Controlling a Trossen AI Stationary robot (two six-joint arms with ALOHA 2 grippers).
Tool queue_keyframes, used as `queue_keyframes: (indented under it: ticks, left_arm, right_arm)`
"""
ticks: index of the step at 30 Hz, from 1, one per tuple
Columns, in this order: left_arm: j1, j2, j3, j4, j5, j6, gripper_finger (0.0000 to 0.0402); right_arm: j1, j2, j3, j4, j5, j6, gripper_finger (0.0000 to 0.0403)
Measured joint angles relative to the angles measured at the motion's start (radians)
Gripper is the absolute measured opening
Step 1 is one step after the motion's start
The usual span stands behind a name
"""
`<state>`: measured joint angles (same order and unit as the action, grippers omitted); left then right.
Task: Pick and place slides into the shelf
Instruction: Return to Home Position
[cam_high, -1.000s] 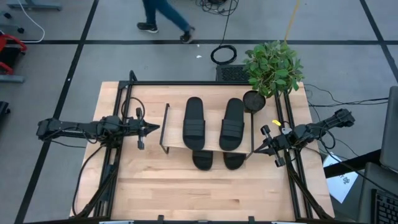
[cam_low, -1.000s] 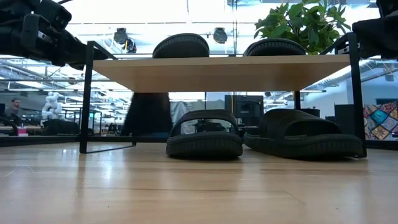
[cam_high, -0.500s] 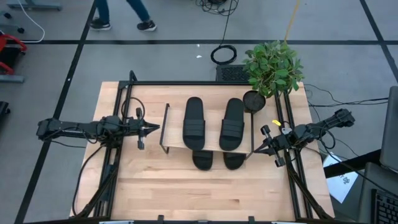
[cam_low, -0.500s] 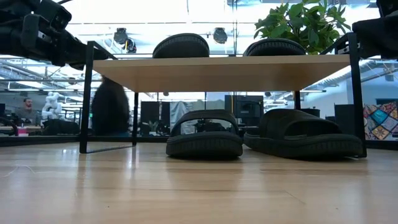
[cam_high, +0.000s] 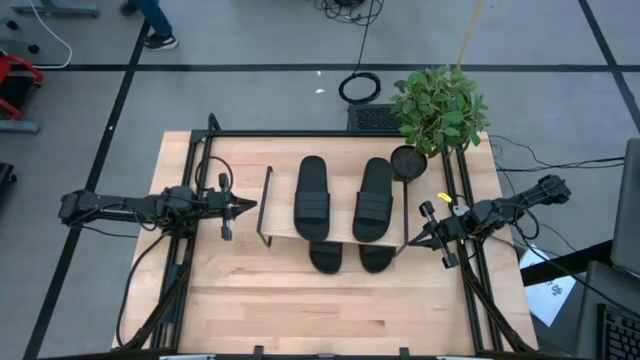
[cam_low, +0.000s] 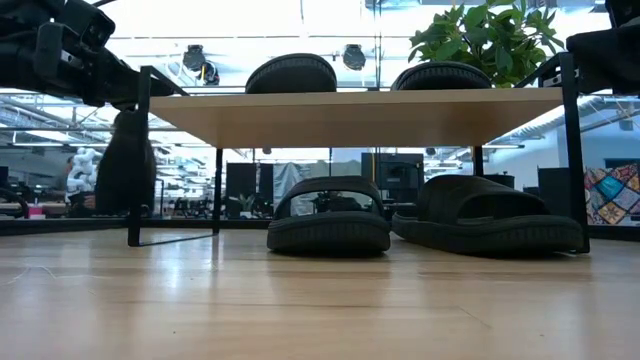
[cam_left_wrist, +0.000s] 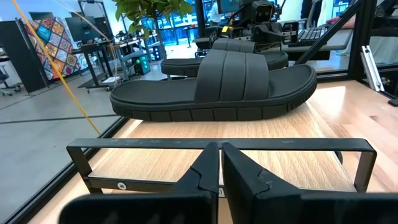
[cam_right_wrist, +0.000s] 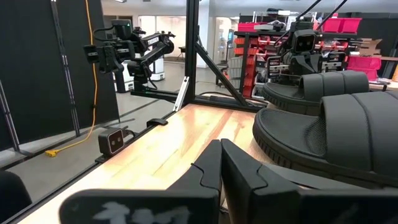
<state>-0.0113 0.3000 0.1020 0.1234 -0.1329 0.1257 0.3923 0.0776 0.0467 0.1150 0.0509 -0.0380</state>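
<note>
Slides (cam_high: 312, 198): all four are stowed. Two lie flat side by side on the shelf (cam_high: 283, 210) top board. The other two sit on the desk (cam_high: 300, 300) under it, with their ends poking out past the board's front edge. Low view shows the lower pair between the shelf legs, soles flat and close together; can't tell if they touch.

Change over the last second: none on the desk. Slides, shelf and both arms sit exactly where they were. Only a person (cam_high: 150, 20) on the floor beyond the desk has moved, walking toward the left arm's side. My read is that placing is done, the arms are parked or nearly so, and nothing is left to pick.

Left claw (cam_high: 250, 205): empty, fingers together, just off the shelf's left end and pointing at it.
Right claw (cam_high: 412, 240): empty, fingers together, near the shelf's right front corner, close to the leg.

Around: plant (cam_high: 440, 105) at the desk's far right corner, its pot (cam_high: 408, 160) just beside the shelf's far right corner. Black frame rails run along the desk edges, and cables lie on the floor.

In the way: nothing between the claws and open desk. The one risk I see is the right claw's closeness to that shelf leg. A careless swing could nudge the shelf and shift the top pair.
</note>
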Motion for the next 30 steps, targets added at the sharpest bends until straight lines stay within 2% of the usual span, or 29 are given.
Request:
queue_keyframes:
  ticks: [7,19,30]
  left_arm:
    - [0.000,0.000,0.000,0.000,0.000,0.000,0.0027]
    - [0.000,0.000,0.000,0.000,0.000,0.000,0.0001]
    - [0.000,0.000,0.000,0.000,0.000,0.000,0.0028]
  right_arm:
    - [0.000,0.000,0.000,0.000,0.000,0.000,0.0000]
    - [0.000,0.000,0.000,0.000,0.000,0.000,0.0000]
    - [0.000,0.000,0.000,0.000,0.000,0.000,0.0000]
